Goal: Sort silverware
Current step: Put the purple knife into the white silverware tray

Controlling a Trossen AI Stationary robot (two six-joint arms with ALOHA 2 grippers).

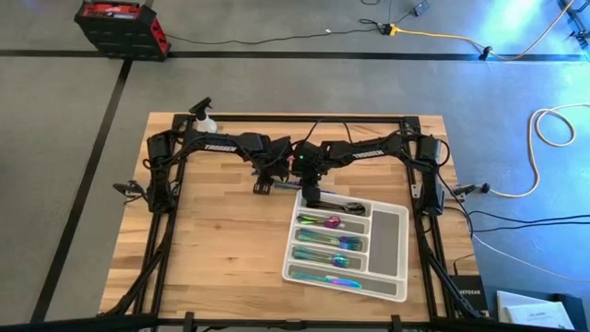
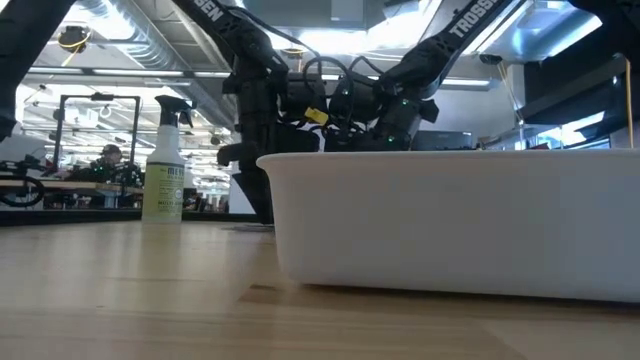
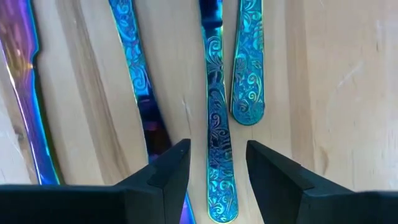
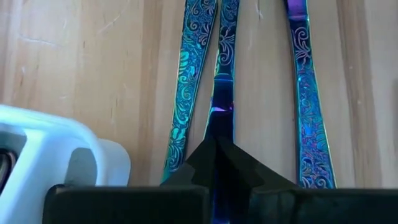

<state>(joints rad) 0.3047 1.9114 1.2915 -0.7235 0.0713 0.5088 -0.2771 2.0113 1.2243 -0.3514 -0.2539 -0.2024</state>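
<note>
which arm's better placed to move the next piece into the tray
Probably right: the right gripper is shut on a handle right beside the tray. The left gripper only straddles a handle, open.

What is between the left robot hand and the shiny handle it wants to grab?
Nothing visible. The left tool is open, its fingers on either side of one rainbow handle lying on the bare wooden table. Other handles lie beside it, not across it.

Colours and patterns on the wooden table [image 1: 212,258]

Silverware [image 3: 216,143]: iridescent blue-green-purple handles with embossed floral scrollwork. Beside it, tray [image 1: 388,231]: white-grey. Spray bottle [image 2: 165,165]: yellow-green label. Grippers: black.
</note>
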